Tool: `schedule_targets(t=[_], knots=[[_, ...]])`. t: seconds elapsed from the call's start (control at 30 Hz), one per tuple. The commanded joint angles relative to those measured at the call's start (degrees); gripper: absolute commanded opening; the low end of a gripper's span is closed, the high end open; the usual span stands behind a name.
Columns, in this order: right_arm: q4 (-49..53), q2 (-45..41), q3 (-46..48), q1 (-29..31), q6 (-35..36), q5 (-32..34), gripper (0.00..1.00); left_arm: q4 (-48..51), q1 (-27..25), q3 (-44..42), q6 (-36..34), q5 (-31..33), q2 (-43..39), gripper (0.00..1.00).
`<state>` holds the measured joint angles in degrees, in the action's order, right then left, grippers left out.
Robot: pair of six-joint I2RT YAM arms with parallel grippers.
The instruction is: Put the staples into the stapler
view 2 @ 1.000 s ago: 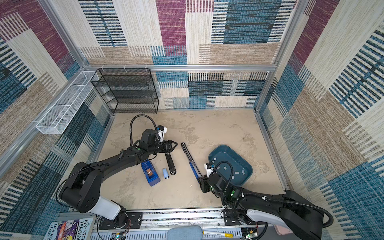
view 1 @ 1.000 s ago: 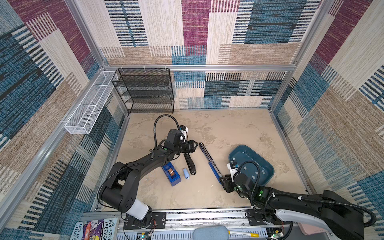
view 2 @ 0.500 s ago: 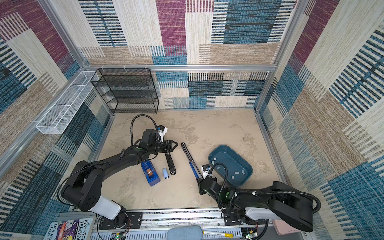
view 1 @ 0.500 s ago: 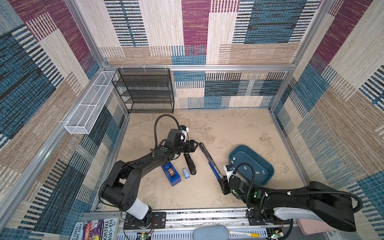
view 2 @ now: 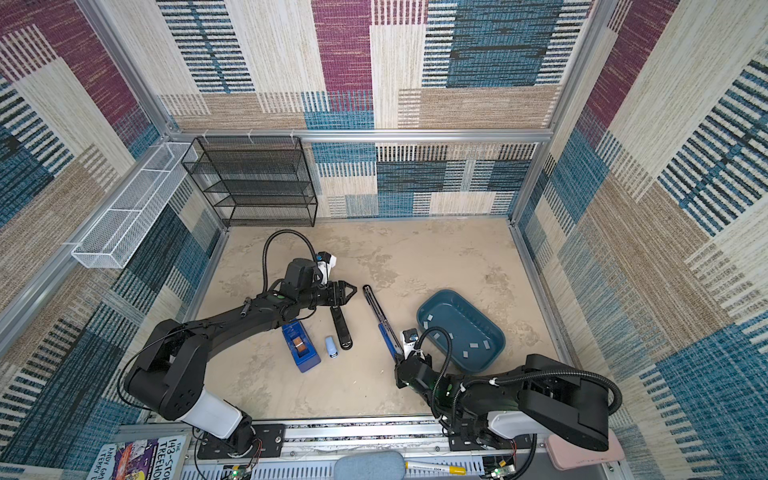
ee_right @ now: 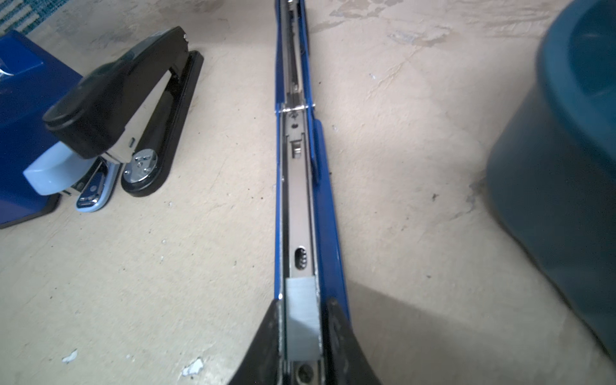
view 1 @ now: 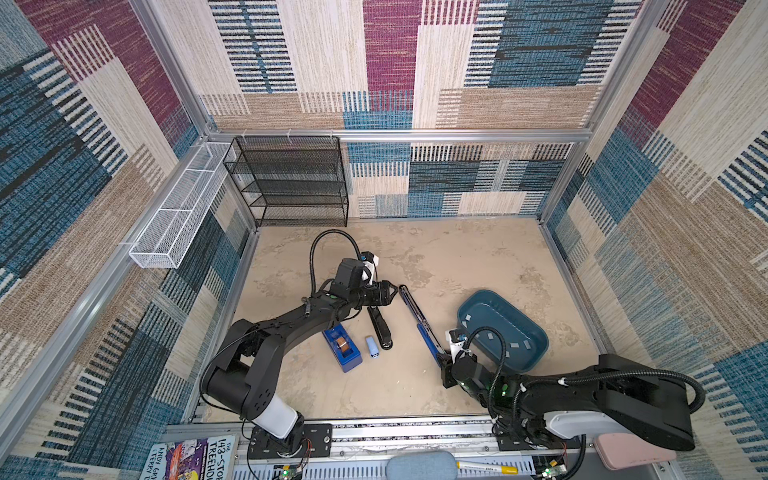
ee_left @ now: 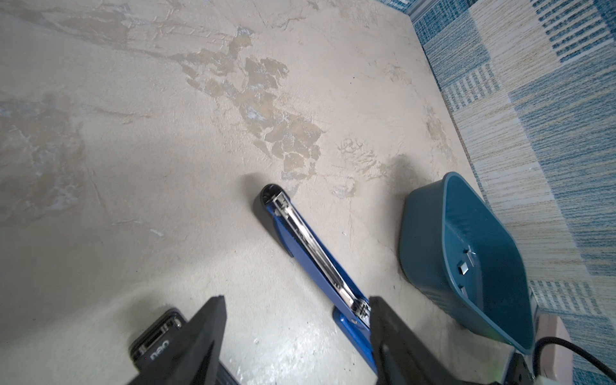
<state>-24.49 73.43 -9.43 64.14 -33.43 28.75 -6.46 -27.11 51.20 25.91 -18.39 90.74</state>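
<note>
The right gripper [ee_right: 303,310] has closed in on the near end of the stapler [ee_right: 328,213], jaws narrowing, grip unclear. At its far end the left gripper [ee_left: 296,301] gapes. The tub [ee_left: 423,240] beside it holds staples [view 1: 488,336]; one strip [ee_right: 301,320] sits in its channel. Unbraced, the stapler could skid, cocking the strip.

Robotics lab cell: aluminium frame [view 1: 415,135], carpet-clad walls [view 1: 332,62], mounted arms [view 1: 286,326].

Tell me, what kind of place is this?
Probably a robot practice booth, not a real office. Two robot arms are mounted on a rail in front, carpet walls box in a small table, and staplers lie out.
</note>
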Motion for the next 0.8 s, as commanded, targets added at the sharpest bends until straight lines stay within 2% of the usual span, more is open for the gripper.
schedule_targets(t=[0.0,0.23,0.47,0.77], knots=[[0.21,0.97,-0.50,0.11,-0.75,-0.20,0.19,-1.85,0.05,0.52,1.23,-1.21,0.38,0.72],[-3.24,1.67,-1.84,0.11,-1.95,-2.48,0.16,-3.63,0.05,0.38,6.20,-3.20,3.72,0.72],[-3.69,9.43,-8.05,-0.46,-4.84,-6.78,0.08,-7.28,0.05,1.92,10.78,-9.54,9.70,0.72],[-1.46,14.45,-13.51,-1.43,-7.81,-8.71,0.05,-2.78,0.30,5.41,11.35,-9.40,13.91,0.72]])
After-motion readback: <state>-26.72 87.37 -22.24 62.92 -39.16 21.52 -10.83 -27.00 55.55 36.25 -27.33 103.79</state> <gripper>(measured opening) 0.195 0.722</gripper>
